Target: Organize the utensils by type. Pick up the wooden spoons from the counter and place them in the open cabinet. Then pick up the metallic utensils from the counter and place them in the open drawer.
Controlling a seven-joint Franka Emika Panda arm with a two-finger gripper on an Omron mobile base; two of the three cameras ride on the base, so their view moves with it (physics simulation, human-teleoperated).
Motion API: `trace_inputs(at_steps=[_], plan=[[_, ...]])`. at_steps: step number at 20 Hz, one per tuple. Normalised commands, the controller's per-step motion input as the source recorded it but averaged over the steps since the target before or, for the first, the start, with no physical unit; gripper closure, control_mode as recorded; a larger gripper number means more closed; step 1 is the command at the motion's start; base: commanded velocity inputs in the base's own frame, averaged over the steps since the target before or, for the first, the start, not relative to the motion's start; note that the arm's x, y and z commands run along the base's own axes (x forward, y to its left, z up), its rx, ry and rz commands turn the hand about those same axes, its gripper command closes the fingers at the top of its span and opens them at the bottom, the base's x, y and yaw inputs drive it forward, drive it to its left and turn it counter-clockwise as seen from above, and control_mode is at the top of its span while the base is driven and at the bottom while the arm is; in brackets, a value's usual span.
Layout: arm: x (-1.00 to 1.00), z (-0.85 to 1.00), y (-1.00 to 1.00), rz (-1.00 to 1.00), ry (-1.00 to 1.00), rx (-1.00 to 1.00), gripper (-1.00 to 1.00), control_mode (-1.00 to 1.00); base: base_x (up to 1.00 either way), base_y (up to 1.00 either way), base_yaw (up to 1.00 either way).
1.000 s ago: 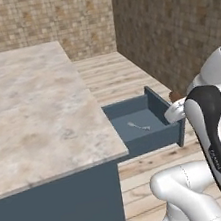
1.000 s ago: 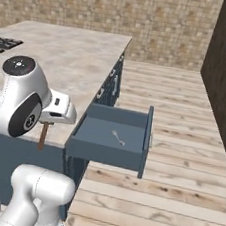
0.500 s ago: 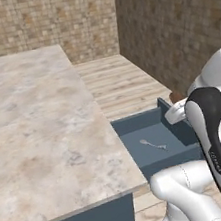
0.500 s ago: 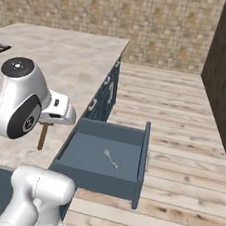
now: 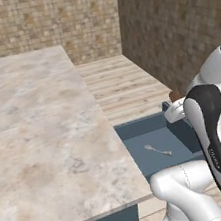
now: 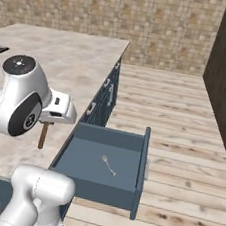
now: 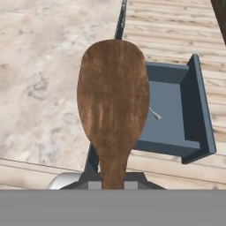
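In hand view, gripper clamping brown spoon

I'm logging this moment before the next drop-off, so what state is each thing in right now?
Plain dark blue-grey box drawer: pulled open.
Slim silver-grey metal spoon: lying flat on the drawer's bottom.
Short dark reddish-brown spoon: held in the air, head pointing away from the claw, over the counter's edge.
Claw: shut on the brown spoon's handle.
Marbled beige counter: bare where visible.
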Motion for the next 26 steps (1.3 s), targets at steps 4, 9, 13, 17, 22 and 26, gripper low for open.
trace_inputs(at_steps=[4,9,13,17,22,26], plan=[[0.0,0.0,0.0,0.0,0.0,0.0,1.0,1.0,0.0,0.0,0.0],[0.0,0.0,0.0,0.0,0.0,0.0,1.0,1.0,0.0,0.0,-0.02],[0.0,0.0,0.0,0.0,0.0,0.0,1.0,1.0,0.0,0.0,-0.04],[0.05,0.0,0.0,-0.02,0.1,0.0,1.0,-1.0,0.0,0.0,-0.01],[0.31,-0.03,0.0,-0.01,0.24,0.0,1.0,-1.0,0.0,0.0,0.0],[0.56,-0.19,-0.08,0.0,0.17,0.0,1.0,-1.0,0.0,0.0,0.0]])
